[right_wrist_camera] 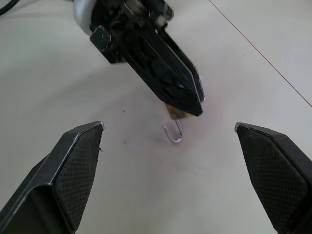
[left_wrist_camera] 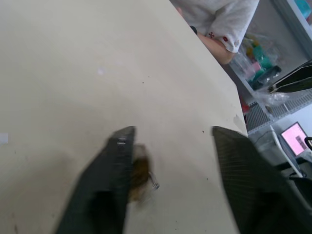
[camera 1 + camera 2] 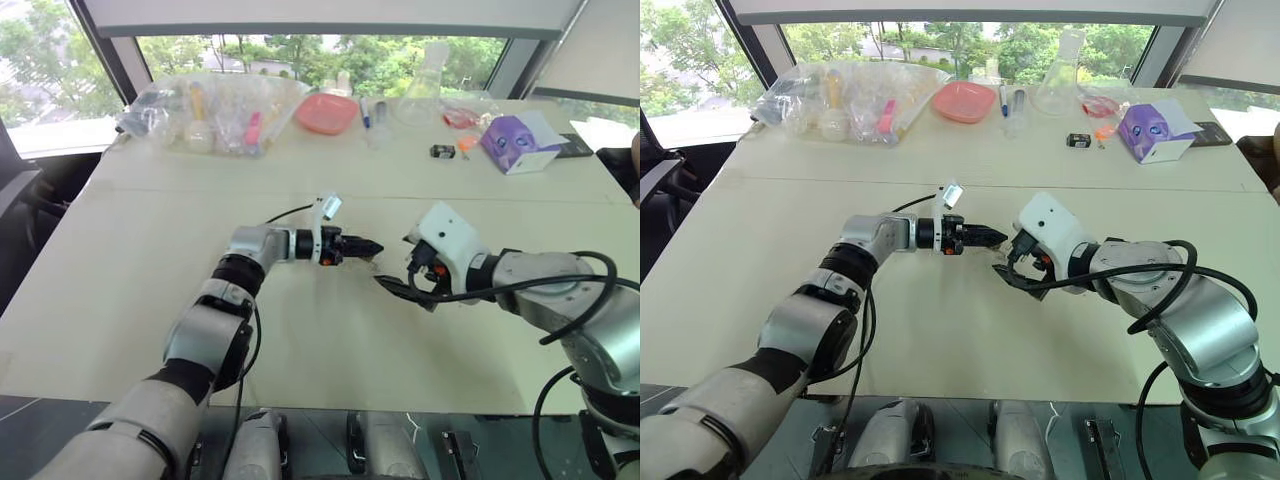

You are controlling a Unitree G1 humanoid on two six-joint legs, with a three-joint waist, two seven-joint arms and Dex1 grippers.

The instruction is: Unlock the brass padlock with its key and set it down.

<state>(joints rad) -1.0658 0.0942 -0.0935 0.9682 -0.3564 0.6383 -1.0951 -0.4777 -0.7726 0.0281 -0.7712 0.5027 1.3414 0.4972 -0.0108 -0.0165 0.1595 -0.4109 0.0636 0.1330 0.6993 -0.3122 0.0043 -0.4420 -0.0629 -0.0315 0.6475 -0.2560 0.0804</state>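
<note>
The brass padlock (image 1: 173,113), its thin silvery shackle swung out like a hook, sits at the left gripper (image 1: 187,105) tip, body mostly hidden behind one black finger; whether it rests on the pale matte table (image 3: 130,260) is unclear. The left gripper's ridged fingers stand partly open, the right's wide, the right gripper (image 1: 170,165) just beside, holding nothing

Brass-yellow padlock (image 1: 173,112), silver shackle; cream table (image 3: 330,350); pink tray (image 3: 326,112); purple box (image 3: 515,143).
</note>
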